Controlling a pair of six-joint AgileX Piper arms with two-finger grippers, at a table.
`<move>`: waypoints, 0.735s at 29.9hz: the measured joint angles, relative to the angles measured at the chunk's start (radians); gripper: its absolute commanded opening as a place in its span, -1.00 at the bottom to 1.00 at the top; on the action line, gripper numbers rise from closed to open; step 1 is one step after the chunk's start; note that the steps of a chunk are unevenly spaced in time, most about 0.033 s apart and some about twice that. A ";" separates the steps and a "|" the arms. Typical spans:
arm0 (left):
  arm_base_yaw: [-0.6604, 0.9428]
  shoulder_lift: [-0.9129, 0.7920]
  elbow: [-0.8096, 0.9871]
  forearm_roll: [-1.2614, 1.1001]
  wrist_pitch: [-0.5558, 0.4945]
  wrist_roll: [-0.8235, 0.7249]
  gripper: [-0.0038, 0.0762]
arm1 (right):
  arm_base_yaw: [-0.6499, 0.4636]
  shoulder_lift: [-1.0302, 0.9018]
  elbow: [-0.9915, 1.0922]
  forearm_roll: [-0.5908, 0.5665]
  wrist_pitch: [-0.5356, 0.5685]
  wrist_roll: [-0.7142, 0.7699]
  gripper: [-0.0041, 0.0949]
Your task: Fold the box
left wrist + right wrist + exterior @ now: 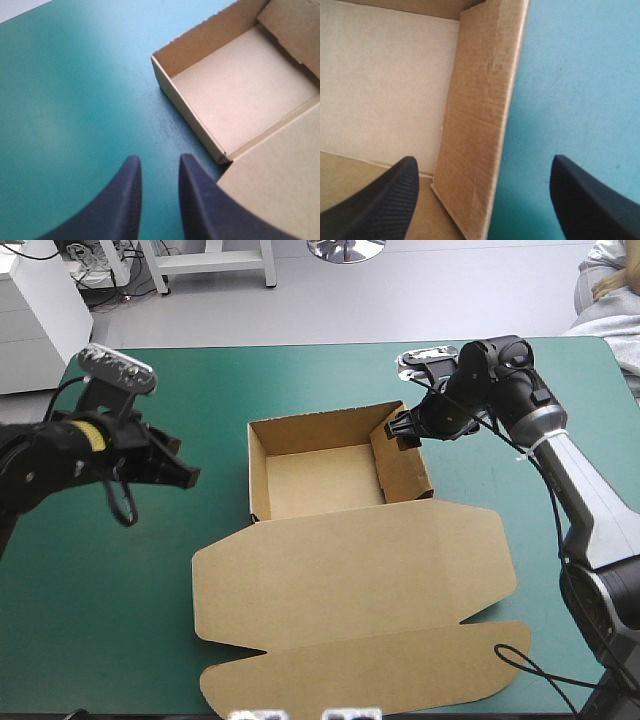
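Black fingers of the right gripper (484, 162) are held wide apart, and the right-hand wall (479, 120) of the box is straddled by them. One finger (380, 200) is placed over the tray's inside, the other (592, 200) outside over the teal-green cover (575, 75). Nothing is clamped, and whether either finger touches the wall cannot be told for certain. In the high view the right gripper (403, 427) is seen at the tray's far right corner, with its arm brought in from the table's right side.

The left gripper (160, 159) is parted by only a narrow gap, with nothing between its fingers. It is held over bare cover near the tray's left wall (187, 117), apart from it. From above, the left gripper (186, 476) is seen to the left of the box, pointed toward it.

The box (325, 482) is set near the middle of the table as an open tray with its walls raised. The lid (350, 565) is laid flat on the cover toward the table's near edge. A further flap (370, 670) is spread flat beyond it, close to that edge.
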 measured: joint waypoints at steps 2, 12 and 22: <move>0.000 -0.072 0.065 0.002 0.000 0.017 -0.92 | 0.000 0.000 0.000 0.002 0.000 -0.003 0.45; 0.000 -0.392 0.518 0.020 0.000 0.002 -0.93 | 0.000 0.000 0.000 -0.005 0.000 -0.023 0.45; 0.000 -0.562 0.826 0.046 -0.001 -0.130 -0.93 | 0.000 0.097 0.000 -0.004 -0.001 -0.031 0.45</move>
